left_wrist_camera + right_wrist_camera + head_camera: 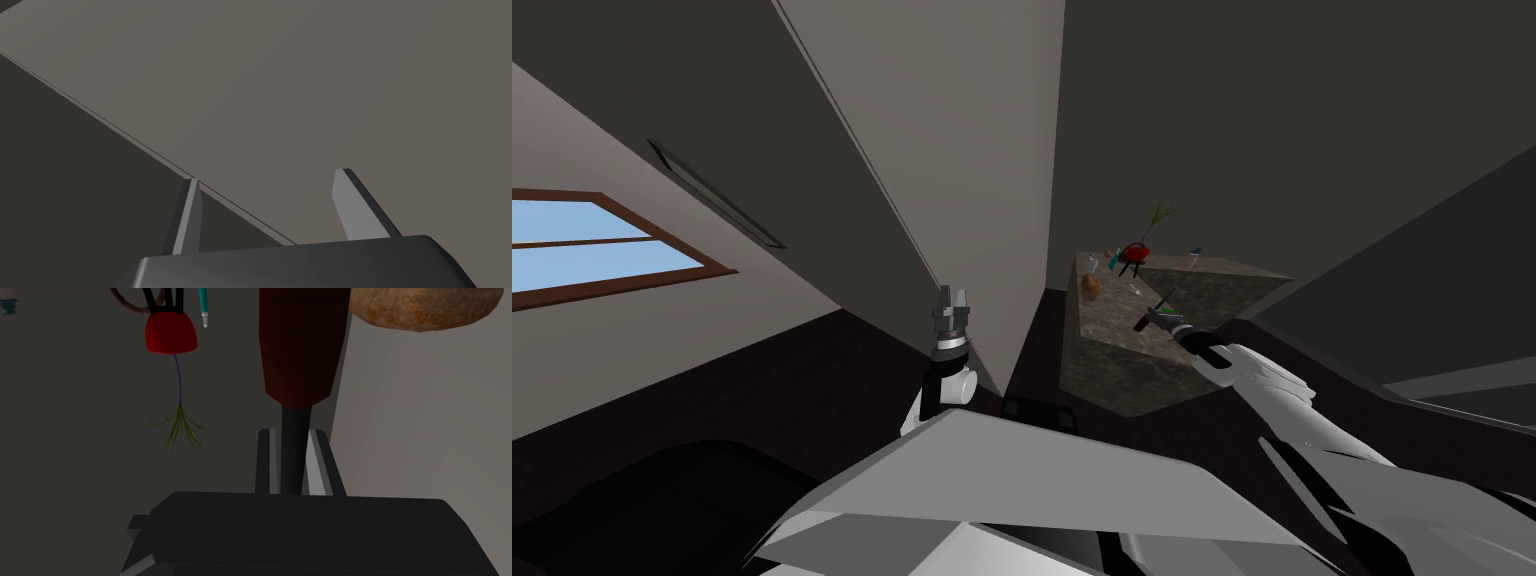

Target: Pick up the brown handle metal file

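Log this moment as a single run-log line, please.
right hand: shut on file shank | left hand: open, empty | file at counter, lift unclear

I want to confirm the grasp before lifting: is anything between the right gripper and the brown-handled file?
Nothing visible does. The right gripper is shut on the file, its fingers pressing both sides of the dark shank just below the brown handle. A brown lumpy thing lies off to one side of the handle, not between them.

File (302, 343): handle is showing matt red-brown, faintly ribbed lengthwise; shank is reading smooth, dull black. Counter (1152, 370) is looking like mottled stone, matt. Brown lump (425, 308) is showing rough, speckled skin.
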